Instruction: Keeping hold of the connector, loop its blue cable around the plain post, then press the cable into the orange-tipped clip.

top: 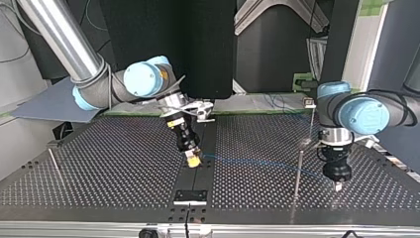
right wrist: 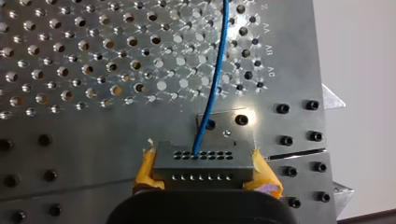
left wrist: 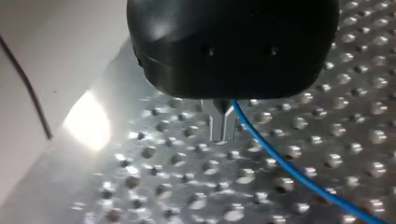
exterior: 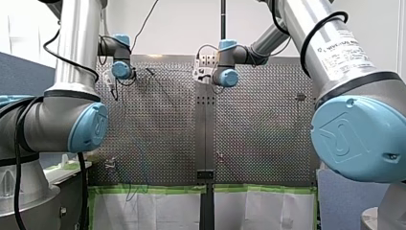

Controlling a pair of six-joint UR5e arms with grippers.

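In the right wrist view my right gripper (right wrist: pixel 201 179) is shut on the grey connector (right wrist: pixel 201 163), a yellow pad on each side. The blue cable (right wrist: pixel 212 84) leaves the connector's face and runs ahead over the perforated plate. At the top view's middle that gripper (top: pixel 193 159) hangs tilted, and the cable (top: pixel 257 163) stretches right past the thin plain post (top: pixel 298 171) to my left gripper (top: pixel 338 186). Close above the plate, my left gripper (left wrist: pixel 223 125) has its metal fingers shut, with the cable (left wrist: pixel 289 168) coming out at their side. No orange tip shows.
A small clip on a thin stem (top: pixel 310 105) stands at the plate's far edge behind my left arm. Another thin rod (top: pixel 54 161) stands at the top view's left. A black bracket (top: pixel 190 196) sits on the centre strip near the front edge.
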